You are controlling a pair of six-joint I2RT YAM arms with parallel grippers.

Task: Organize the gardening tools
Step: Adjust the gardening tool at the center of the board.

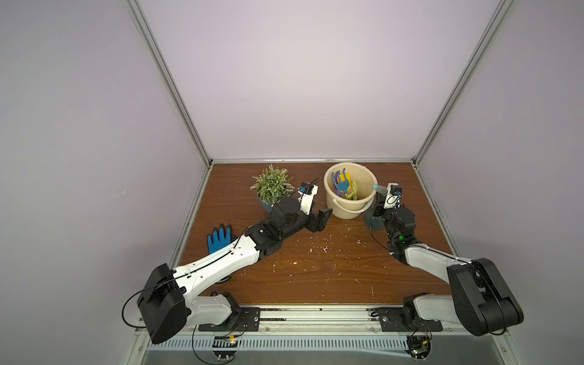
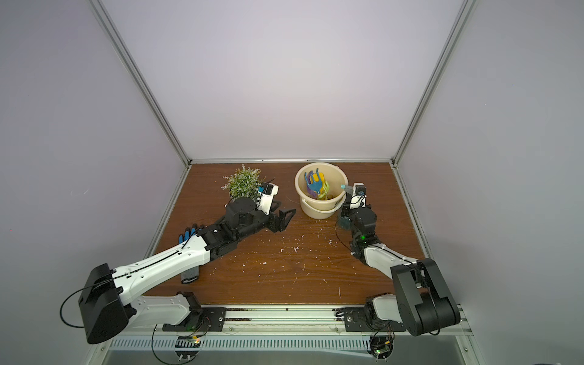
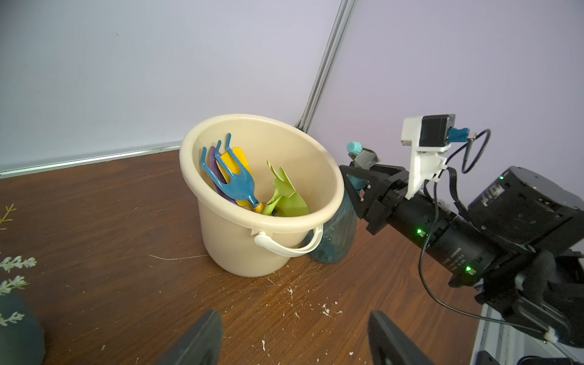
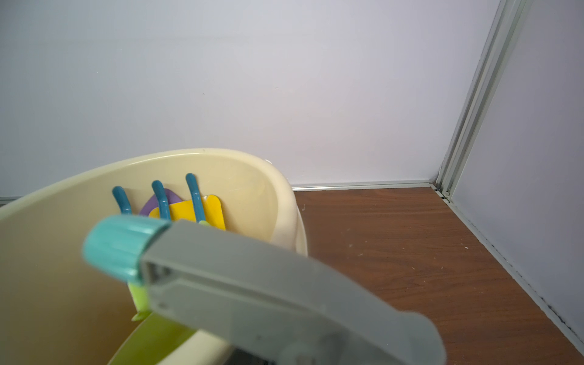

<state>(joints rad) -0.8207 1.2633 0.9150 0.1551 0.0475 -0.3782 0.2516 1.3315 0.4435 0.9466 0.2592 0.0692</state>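
Left wrist view shows it best: right gripper point(image 3: 355, 186) clamps the spray bottle point(image 3: 335, 234) at its neck; left gripper point(image 3: 294, 341) gapes empty. Bucket point(image 3: 237, 252) holds blue fork point(image 3: 235, 186), lime tool point(image 3: 284, 196).

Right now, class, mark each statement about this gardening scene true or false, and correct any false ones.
1. The blue fork sits inside the bucket. True.
2. The spray bottle is inside the bucket. False: it stands on the table beside it.
3. The left claw holds a trowel. False: it is open and empty.
4. The right claw grips the spray bottle's neck. True.
5. The blue glove is in the bucket. False: it lies on the table.
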